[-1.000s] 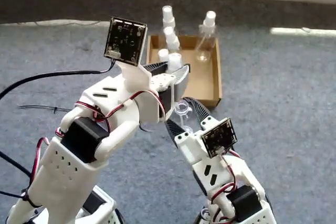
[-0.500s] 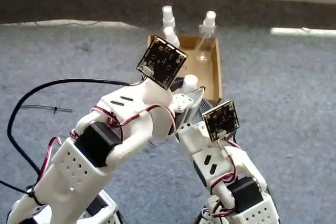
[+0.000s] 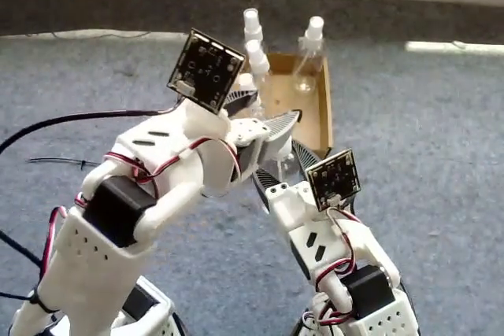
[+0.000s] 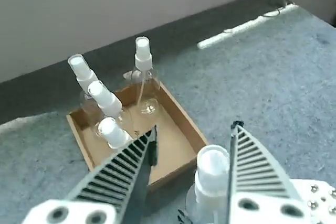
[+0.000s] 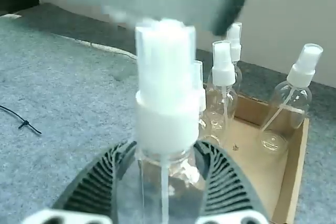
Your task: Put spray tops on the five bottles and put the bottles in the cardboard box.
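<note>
Last bottle topped, held just in front of the box

The right gripper point(image 5: 165, 179) is clamped round the clear bottle point(image 5: 164, 192), keeping it upright above the carpet so the spray top point(image 5: 164, 98) can seat on its neck. The left gripper point(image 4: 194, 129) has come off that top with its jaws apart (one jaw looks close above the cap). Four capped bottles point(image 4: 107, 100) already stand in the cardboard box point(image 4: 170, 142) just beyond. A second ago the held bottle's neck looked bare. Since half a second ago the left wrist has swung back and up.
</note>
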Available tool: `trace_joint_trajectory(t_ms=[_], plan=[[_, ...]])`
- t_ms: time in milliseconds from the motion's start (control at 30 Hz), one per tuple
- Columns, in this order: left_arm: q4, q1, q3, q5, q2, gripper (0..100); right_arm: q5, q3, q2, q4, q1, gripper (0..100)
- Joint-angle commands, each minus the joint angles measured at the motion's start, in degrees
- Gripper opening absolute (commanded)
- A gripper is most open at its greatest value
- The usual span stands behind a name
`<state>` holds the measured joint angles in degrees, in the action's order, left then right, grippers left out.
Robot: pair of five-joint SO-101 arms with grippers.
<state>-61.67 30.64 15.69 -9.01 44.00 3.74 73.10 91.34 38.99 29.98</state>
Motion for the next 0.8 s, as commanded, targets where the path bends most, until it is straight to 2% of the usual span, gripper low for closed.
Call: trace_joint_trajectory(t_ms=[0, 100, 267, 433, 633, 767], plan=[[1.23, -2.42, -6.46, 0.35, 1.19, 21, -0.18, -3.3, -0.31, -1.19, -0.57, 0.5], [1.32, -2.15, -4.18, 0.35, 0.84, 21, -0.18, -3.47, -0.31, -1.19, -0.57, 0.5], [1.93, -1.98, 6.37, 0.44, 0.84, 21, -0.18, -3.47, 0.66, -1.19, -0.57, 0.5], [6.24, -2.24, 14.9, 0.53, 1.27, 21, -0.18, -3.21, 6.37, -1.19, -0.57, 0.5], [3.16, -2.42, 6.73, 0.53, 1.36, 21, -0.09, -3.12, 7.6, -1.1, -1.01, 0.5], [-2.55, -2.59, -3.82, 0.53, 1.36, 21, 0.0, -3.47, 7.52, -1.1, -6.9, 0.5]])
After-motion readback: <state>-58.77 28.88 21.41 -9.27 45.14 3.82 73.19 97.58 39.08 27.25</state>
